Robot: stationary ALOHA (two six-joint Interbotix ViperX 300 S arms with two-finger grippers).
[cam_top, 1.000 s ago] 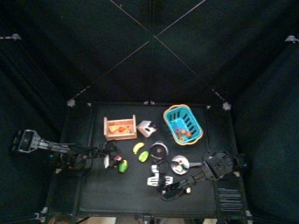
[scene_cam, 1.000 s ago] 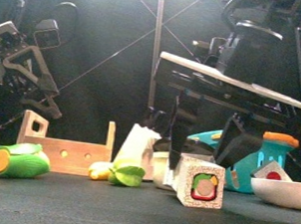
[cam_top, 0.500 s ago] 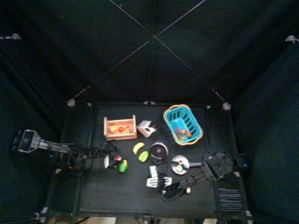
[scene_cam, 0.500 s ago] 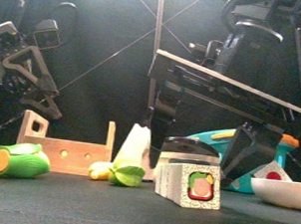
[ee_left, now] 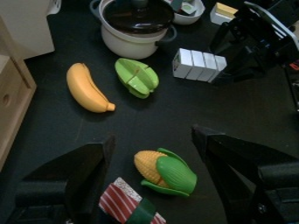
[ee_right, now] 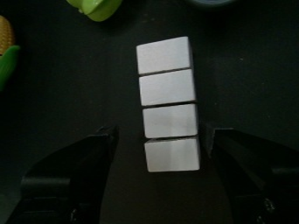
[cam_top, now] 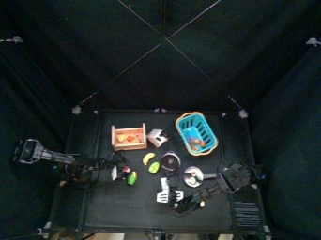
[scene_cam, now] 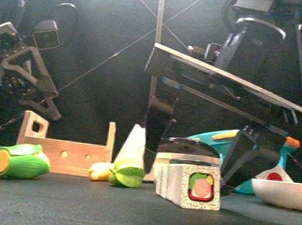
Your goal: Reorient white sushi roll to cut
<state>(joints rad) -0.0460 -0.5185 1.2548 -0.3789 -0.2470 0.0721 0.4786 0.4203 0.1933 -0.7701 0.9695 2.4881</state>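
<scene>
Where the front view shows only one end of the white sushi roll [scene_cam: 191, 183], with its red and green filling, lying on the bench [scene_cam: 90, 209], the right wrist view shows four white segments in a row between the right tool's [ee_right: 160, 156] released jaws. Farther left, the left tool [ee_left: 156, 147] hangs released above a corn cob [ee_left: 163, 170].

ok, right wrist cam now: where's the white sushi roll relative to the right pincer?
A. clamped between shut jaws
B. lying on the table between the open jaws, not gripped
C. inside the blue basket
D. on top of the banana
B. In the right wrist view the white sushi roll lies as a row of four white segments on the table, with the right pincer jaws spread wide on either side and a gap showing on both sides.
</scene>
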